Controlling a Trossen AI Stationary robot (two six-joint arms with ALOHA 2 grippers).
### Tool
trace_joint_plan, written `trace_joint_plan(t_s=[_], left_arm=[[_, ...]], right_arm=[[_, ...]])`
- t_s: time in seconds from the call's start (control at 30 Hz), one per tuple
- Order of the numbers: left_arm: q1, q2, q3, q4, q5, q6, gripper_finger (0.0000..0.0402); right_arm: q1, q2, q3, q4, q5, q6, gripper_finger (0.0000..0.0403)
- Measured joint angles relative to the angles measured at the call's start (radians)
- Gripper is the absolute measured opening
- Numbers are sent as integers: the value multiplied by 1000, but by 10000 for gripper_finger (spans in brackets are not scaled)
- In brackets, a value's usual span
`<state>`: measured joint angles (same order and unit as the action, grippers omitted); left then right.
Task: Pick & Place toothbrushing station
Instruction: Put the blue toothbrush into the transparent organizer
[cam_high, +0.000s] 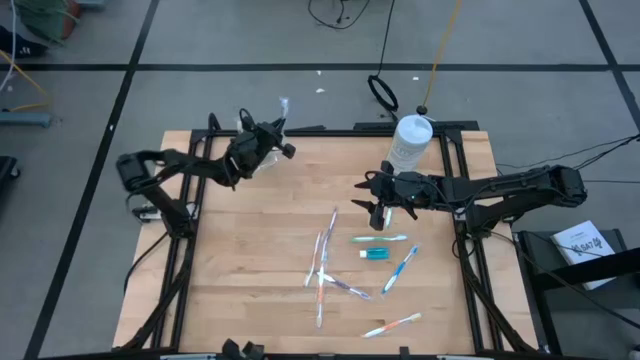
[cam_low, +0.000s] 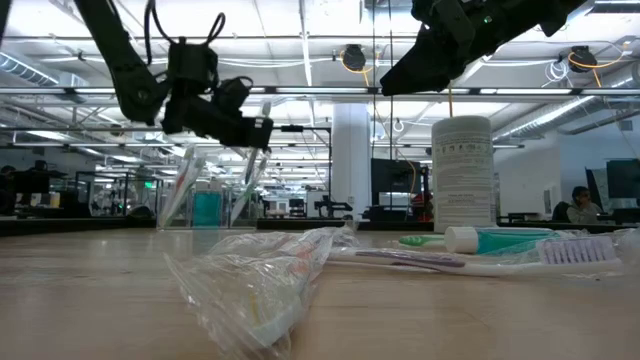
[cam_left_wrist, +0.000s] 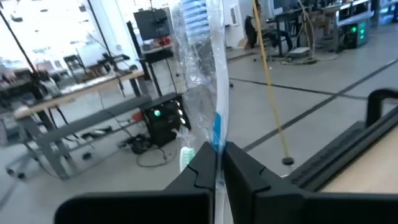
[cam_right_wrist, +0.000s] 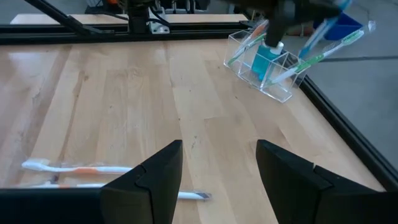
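Grasping a slim, light, crinkly-wrapped toothbrush (cam_left_wrist: 214, 93) at mid-handle is shown by the left hand (cam_left_wrist: 219, 163); right hand (cam_right_wrist: 217, 168) released.

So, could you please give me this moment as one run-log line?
left gripper: shut on wrapped toothbrush, raised above clear holder | right gripper: open, empty, mid-table | loose toothbrushes: on table
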<state>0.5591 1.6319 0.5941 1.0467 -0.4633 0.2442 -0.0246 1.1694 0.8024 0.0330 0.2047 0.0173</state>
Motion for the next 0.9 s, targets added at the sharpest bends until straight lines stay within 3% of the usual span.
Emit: trace_joint_plan(t_s=[0.17,0.3,0.5,0.9], left_arm=[[1,98,0,70,-6,24,18],[-23,99,1,74,-85,4,12],[-32,71,1,41,-174,-200,46],[-32,-71,2,-461,-113,-402,107]], right_arm=[[0,0,0,0,1,-30,196],[0,0,0,0,1,-32,196],[0,0,0,-1,2,-32,196],[0,0,0,-1,2,-18,196]])
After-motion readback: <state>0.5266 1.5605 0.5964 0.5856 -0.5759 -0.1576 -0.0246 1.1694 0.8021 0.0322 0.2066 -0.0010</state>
